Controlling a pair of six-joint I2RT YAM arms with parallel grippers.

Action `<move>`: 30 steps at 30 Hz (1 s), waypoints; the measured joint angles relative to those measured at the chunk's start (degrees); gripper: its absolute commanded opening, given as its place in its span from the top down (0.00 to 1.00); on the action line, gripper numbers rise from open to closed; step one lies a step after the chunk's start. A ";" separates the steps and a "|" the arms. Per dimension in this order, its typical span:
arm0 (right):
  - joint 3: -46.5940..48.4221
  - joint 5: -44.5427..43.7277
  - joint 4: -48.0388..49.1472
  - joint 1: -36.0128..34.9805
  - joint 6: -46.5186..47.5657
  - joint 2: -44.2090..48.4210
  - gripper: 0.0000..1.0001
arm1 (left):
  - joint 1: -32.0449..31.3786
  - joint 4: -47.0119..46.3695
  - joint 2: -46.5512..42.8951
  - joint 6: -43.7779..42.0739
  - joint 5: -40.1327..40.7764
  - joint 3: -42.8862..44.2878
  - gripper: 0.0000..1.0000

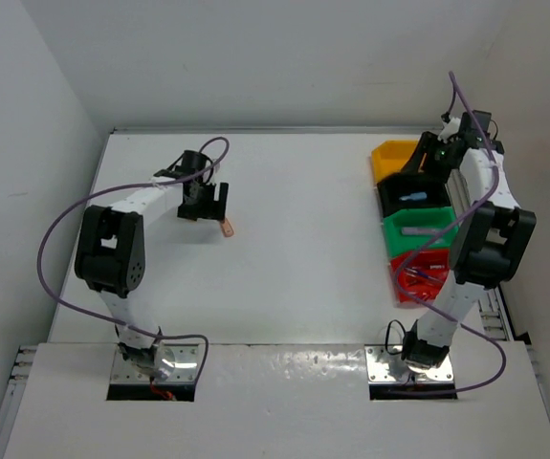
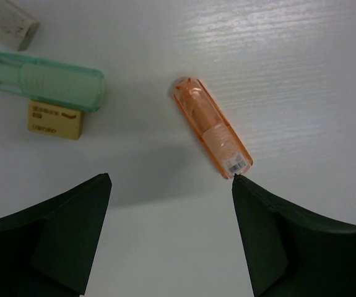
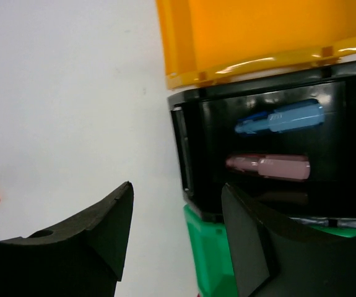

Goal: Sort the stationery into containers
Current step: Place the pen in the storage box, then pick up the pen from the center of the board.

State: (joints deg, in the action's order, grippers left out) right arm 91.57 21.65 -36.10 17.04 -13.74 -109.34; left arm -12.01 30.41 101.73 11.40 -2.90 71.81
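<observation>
Orange marker (image 2: 212, 133) is lying flat on the white table (image 2: 301, 74). Its long axis runs diagonal in the left wrist view, rounded cap up-left, label end down-right, right by one fingertip of the left gripper (image 2: 170, 180), which is spread wide with nothing in it. Right gripper (image 3: 176, 189) is open and empty too, over the side wall of the black bin (image 3: 187, 154); a blue marker (image 3: 283, 117) and pink marker (image 3: 267, 166) lie side by side inside. Plain white walls (image 1: 255, 57) all round.

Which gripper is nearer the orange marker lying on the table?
Left. The left gripper hangs right over the orange marker; the right gripper is far off at the black bin.
</observation>
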 measured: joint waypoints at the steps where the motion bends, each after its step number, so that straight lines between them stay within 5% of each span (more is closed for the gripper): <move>1: -0.31 0.09 0.09 -0.52 -0.17 0.81 0.42 | -0.35 0.15 1.49 0.96 0.52 0.68 0.18; 14: -2.03 1.44 0.04 -4.70 -1.03 5.40 0.42 | -5.55 -1.42 10.40 6.97 3.54 3.80 0.37; 21: -2.03 2.45 0.02 -5.68 -1.38 5.40 0.45 | -5.73 -2.40 10.82 7.32 2.60 3.89 0.82; 30: -8.13 11.69 4.31 -15.72 -9.31 8.55 0.44 | -5.18 -11.98 4.42 3.10 -15.56 -2.56 0.94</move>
State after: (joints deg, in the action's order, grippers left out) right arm 83.44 33.34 -31.79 1.32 -23.05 -100.79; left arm -17.19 18.44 106.15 14.50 -18.46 69.25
